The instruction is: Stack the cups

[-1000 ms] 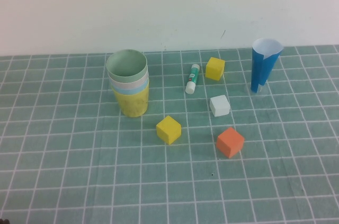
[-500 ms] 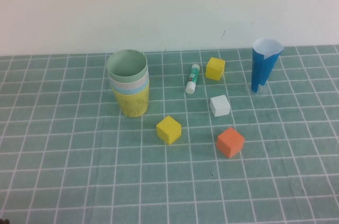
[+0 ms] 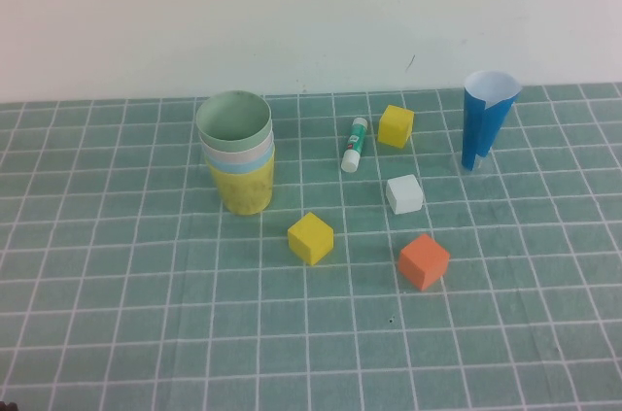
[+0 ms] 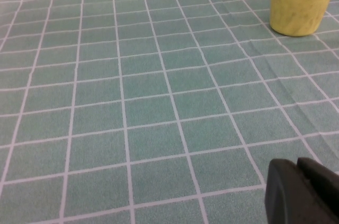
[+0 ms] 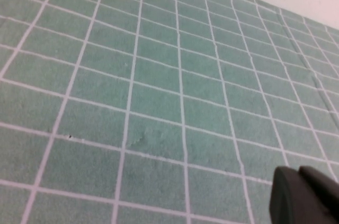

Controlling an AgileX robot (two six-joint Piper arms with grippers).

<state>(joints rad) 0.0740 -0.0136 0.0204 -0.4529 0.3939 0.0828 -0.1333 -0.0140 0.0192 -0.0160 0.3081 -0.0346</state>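
Both end effectors hang well above bare green grid, nothing in either one. Left end effector (image 4: 304, 192) shows in its wrist view as a dark tip with its two fingers pressed together, closed on nothing, hanging above the surface (image 4: 159, 102). Right end effector (image 5: 304, 197) looks the same from its own wrist camera: fingers closed, empty, over plain tiles. Neither arm reaches into the high view.

Over to the cups (image 3: 236, 154): all four are nested in one upright stack at the left of the cluster. Yellow is on the outside at the bottom, then a light blue rim, a pale pink rim, and pale green innermost on top. The left wrist camera catches the yellow base (image 4: 296, 1) well away from that end effector.

Right of the stack lies a glue stick (image 3: 354, 144), with a yellow cube (image 3: 395, 125) just beside it. A white cube (image 3: 403, 193), an orange cube (image 3: 424, 261) and another yellow cube (image 3: 310, 237) sit nearer. A dark-blue paper cone (image 3: 485, 118) stands far right.
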